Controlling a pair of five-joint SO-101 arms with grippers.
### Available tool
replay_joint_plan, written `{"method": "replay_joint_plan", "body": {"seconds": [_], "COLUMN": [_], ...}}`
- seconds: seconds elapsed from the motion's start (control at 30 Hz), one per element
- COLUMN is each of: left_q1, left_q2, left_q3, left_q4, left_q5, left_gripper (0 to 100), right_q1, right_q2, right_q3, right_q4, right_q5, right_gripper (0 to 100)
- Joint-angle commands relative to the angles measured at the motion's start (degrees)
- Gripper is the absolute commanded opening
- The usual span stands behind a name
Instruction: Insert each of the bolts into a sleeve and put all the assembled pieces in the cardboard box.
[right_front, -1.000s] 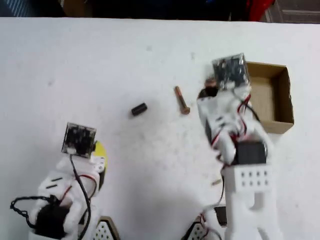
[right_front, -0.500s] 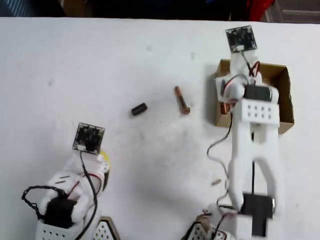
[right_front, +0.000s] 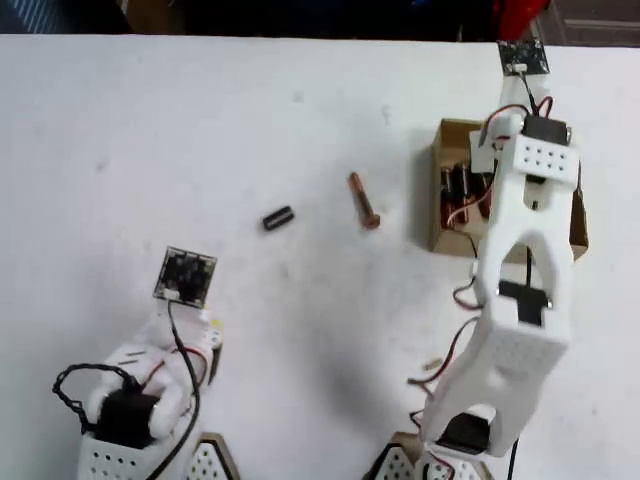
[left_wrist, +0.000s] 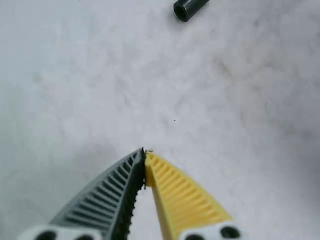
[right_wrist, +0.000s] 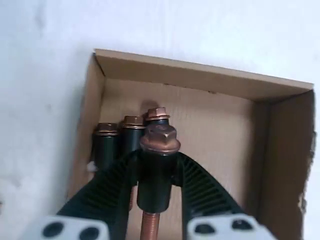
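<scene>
One sleeved bolt (right_wrist: 155, 192) sits pinched in the right tool (right_wrist: 156, 161) over the cardboard box (right_wrist: 200, 82), which holds, it seems, three more pieces (right_wrist: 132, 131), while at its 9 o'clock a loose bolt (right_front: 363, 200) and loose sleeve (right_front: 278, 218) lie on the desk (right_front: 200, 120), and the left tool (left_wrist: 145, 156) is pressed together.

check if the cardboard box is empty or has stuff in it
Not empty: three assembled pieces sit side by side against one wall of the cardboard box.

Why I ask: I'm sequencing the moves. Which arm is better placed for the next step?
Right. The right gripper holds an assembled piece over the cardboard box, so releasing it is likely next. The left gripper, fingers shut and empty, sits short of the loose sleeve and bolt.
</scene>
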Motion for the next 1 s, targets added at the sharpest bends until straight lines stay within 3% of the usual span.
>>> {"method": "replay_joint_plan", "body": {"seconds": [0.0, 0.47, 0.7, 0.97], "left_q1": [-0.3, -0.4, -0.4, -0.4], "left_q2": [-0.1, -0.1, -0.1, -0.1], "left_q3": [-0.2, 4.4, 4.4, 4.4], "left_q4": [-0.7, -3.1, -3.1, -3.1], "left_q5": [-0.6, -4.3, -4.6, -4.7], "left_gripper": [2, 2, 2, 2], "right_q1": [1.1, 2.5, 1.2, 0.9], "right_q2": [5.5, 27.2, 31.3, 31.3], "right_q3": [-11.0, -36.3, -44.4, -55.6], "right_q4": [1.9, 9.1, 13.8, 21.5], "right_q5": [2.1, 2.5, 2.5, 2.5], "right_gripper": [1.7, 2.2, 15.4, 9.3]}}
